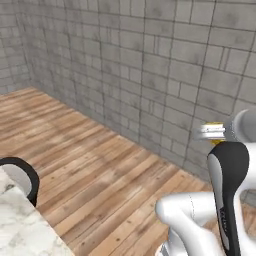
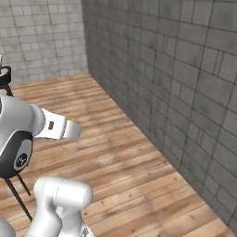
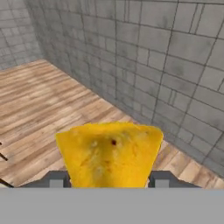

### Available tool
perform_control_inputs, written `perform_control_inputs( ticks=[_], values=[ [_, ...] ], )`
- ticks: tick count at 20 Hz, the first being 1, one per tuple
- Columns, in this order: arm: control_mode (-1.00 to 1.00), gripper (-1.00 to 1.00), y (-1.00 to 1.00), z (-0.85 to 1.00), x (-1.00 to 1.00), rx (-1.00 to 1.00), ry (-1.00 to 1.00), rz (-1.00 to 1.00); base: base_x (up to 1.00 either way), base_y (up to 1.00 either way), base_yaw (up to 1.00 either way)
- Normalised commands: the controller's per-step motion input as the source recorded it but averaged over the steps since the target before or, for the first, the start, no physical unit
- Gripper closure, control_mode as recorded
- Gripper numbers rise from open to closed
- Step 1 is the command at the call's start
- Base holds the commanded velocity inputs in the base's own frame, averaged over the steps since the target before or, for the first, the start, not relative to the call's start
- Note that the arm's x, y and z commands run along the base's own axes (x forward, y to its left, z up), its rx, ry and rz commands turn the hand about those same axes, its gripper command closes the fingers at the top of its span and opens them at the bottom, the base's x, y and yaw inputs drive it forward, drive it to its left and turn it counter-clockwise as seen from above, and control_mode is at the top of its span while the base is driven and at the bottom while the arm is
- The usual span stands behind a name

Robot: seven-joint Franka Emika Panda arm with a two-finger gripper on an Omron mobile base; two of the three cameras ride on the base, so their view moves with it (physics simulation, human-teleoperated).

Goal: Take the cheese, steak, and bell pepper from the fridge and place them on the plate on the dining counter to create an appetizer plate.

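I have the gripper point(image 3: 105, 179) closed on the cheese point(image 3: 109, 153): in the hand view the yellow wedge sits squarely between the two dark fingers point(image 3: 54, 179), wide end away from the camera, clear of everything else. In the left base view a sliver of yellow shows at the wrist point(image 1: 216, 132), held up at mid height over the floor point(image 1: 100, 170).

Beyond it I see bare wood planks and a grey block wall point(image 3: 153, 65), so I judge I am mid-carry, facing away from the target. A corner of the marble counter point(image 1: 20, 225) sits at the lower left of the left base view, with a black stool point(image 1: 22, 172) beside it.

The step in hand is bringing the cheese to the plate. Next I need to turn the base toward that counter, find the plate, then lower and release over it.
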Motion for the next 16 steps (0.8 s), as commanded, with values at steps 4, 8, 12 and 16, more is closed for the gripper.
perform_control_inputs(
  ticks=[4, 8, 12, 16],
  values=[
    [1.0, 1.0, 0.0, 0.0, 0.0, 0.0, 0.0, 0.0, 0.62, -0.03, 0.87],
    [1.0, 1.0, 0.0, 0.0, 0.0, 0.0, 0.0, 0.0, 0.66, -0.06, 0.86],
    [1.0, 1.0, 0.0, 0.0, 0.0, 0.0, 0.0, 0.0, 0.66, -0.17, 0.81],
    [1.0, 1.0, 0.0, 0.0, 0.0, 0.0, 0.0, 0.0, 0.7, -0.29, 0.77]
  ],
)
